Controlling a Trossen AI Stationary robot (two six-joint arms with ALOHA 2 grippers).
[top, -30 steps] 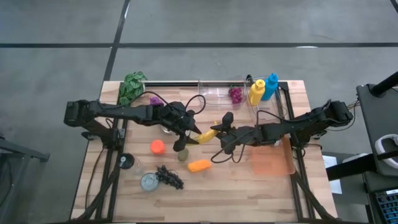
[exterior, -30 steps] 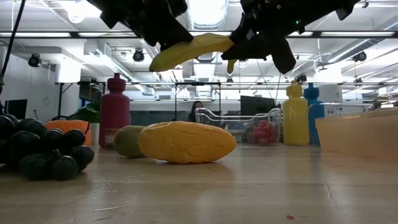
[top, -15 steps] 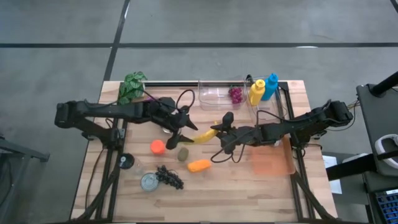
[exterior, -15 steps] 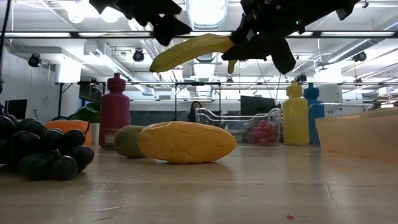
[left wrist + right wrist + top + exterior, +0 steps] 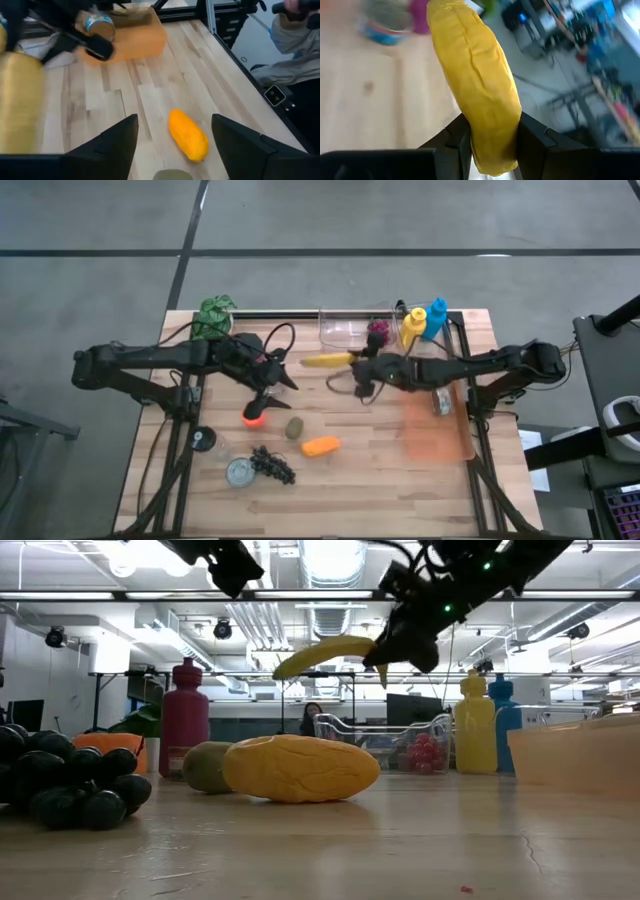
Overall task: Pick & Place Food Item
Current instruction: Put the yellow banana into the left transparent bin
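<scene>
Held above the table (image 5: 380, 480) near the upper middle of the high view, the banana (image 5: 327, 360) is clamped at one end between the closed fingers of the right gripper (image 5: 362, 366), just in front of the clear bin (image 5: 345, 330) with the red grapes (image 5: 379, 330). The left gripper (image 5: 270, 379) hangs with its fingers spread and empty, left of center above the orange ball (image 5: 253, 416). No writing or label can be read on the yellow bottle (image 5: 412, 328) or the blue bottle (image 5: 436, 319).
</scene>
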